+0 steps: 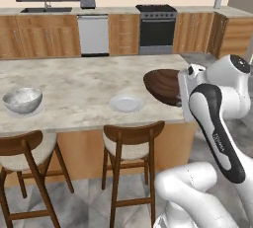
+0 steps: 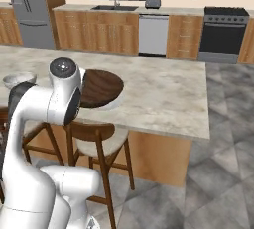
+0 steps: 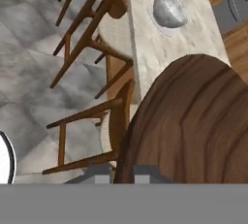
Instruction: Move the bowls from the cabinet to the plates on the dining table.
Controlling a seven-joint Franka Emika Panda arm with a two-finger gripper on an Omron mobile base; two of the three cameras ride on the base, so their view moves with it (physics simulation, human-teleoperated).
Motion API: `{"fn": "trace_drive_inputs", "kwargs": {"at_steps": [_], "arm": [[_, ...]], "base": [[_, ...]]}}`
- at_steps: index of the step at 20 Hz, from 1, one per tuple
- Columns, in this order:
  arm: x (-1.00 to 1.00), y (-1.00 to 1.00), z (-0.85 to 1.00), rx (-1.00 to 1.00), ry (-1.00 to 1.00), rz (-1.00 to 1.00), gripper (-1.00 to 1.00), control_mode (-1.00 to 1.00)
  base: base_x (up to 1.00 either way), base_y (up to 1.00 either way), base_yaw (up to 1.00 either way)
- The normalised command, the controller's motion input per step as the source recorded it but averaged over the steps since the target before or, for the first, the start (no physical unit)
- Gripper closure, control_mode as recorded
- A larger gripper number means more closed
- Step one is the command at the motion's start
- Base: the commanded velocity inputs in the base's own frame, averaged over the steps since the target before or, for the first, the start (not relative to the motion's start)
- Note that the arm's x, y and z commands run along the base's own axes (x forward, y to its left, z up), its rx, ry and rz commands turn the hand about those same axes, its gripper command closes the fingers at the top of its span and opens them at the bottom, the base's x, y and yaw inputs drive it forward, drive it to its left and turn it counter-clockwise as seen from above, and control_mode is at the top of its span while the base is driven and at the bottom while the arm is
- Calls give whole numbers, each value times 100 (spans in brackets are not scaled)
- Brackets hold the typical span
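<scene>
The fingers (image 3: 121,173) are clamped tight on the rim of the dark brown bowl (image 1: 163,85), held tilted above the tabletop (image 1: 74,81) beside an empty plate (image 1: 126,103).

The worktop (image 1: 74,89) lies bare between the grey bowl (image 1: 22,99) on its plate and the empty plate (image 1: 126,103). The brown bowl (image 1: 164,86) hangs over the right end; stools (image 1: 131,145) crowd the near edge.

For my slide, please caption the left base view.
Gripper carries the brown bowl toward the free plate.
</scene>
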Motion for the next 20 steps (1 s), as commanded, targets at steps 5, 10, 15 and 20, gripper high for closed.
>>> {"fn": "trace_drive_inputs", "kwargs": {"at_steps": [5,10,15,20], "arm": [[100,-36,-72,-32,0,49,100,-100],[100,0,-58,-24,0,50,100,-100],[100,0,-23,-4,0,25,100,-100],[100,0,-26,-2,10,13,100,-100]], "base": [[0,0,0],[0,0,0],[0,0,0],[0,0,0]]}}
